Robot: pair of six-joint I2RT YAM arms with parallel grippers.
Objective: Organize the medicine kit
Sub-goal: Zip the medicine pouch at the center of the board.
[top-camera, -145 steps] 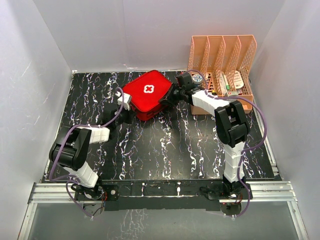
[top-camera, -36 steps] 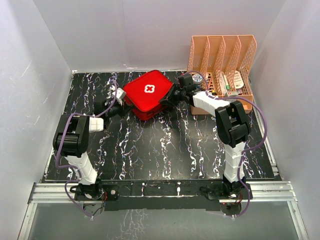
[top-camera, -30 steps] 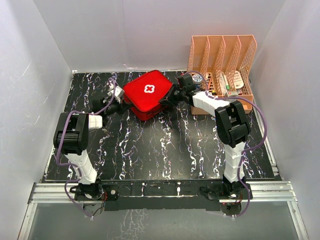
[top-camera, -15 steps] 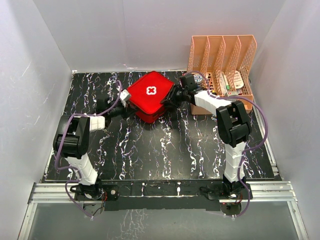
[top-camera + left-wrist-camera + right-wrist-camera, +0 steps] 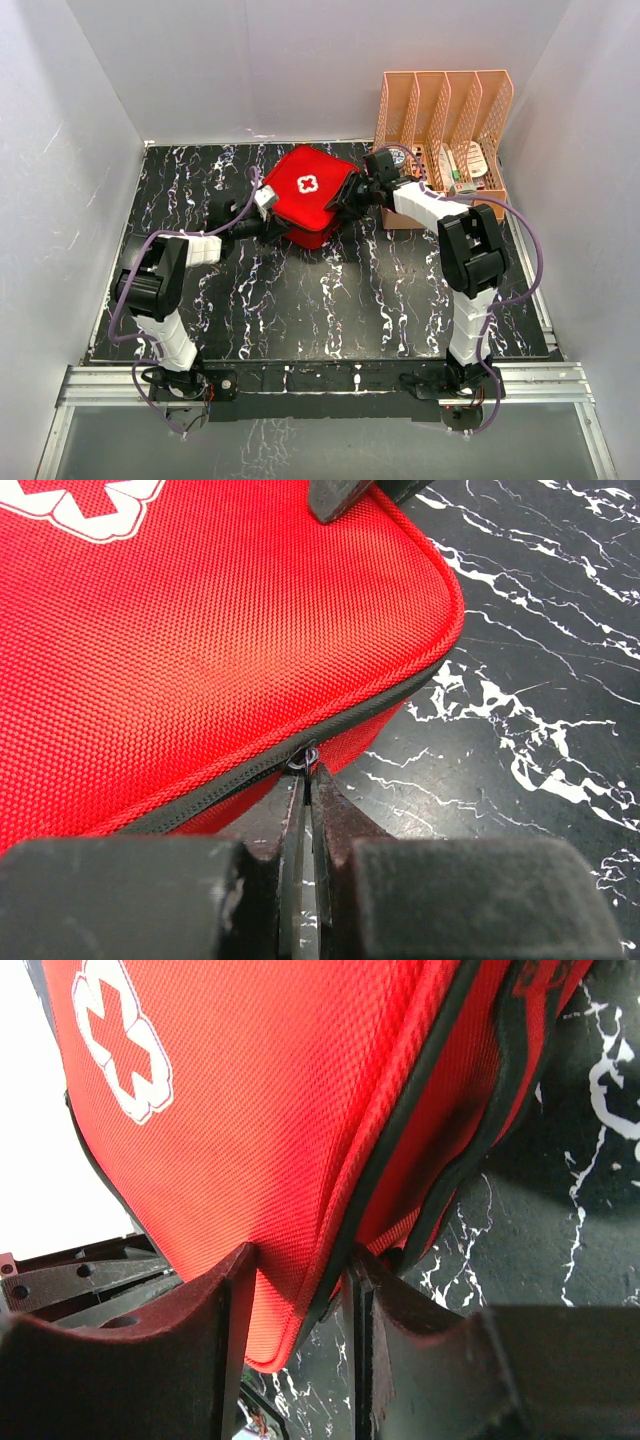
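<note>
Wide open across the table (image 5: 330, 300) in the lower half of the top view, between the two arms. Blocked at upper centre by the medicine kit (image 5: 308, 190), flanked on its left by the left gripper (image 5: 275, 212), pinched on the zip pull (image 5: 306, 758), and on its right by the right gripper (image 5: 351, 196), parted astride the kit's edge. Tight at upper right beside the file rack (image 5: 445, 130).

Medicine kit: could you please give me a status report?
Left pincer shut on zipper pull. Right pincer astride corner of medicine kit, grip unclear. Rack close beside it.
</note>
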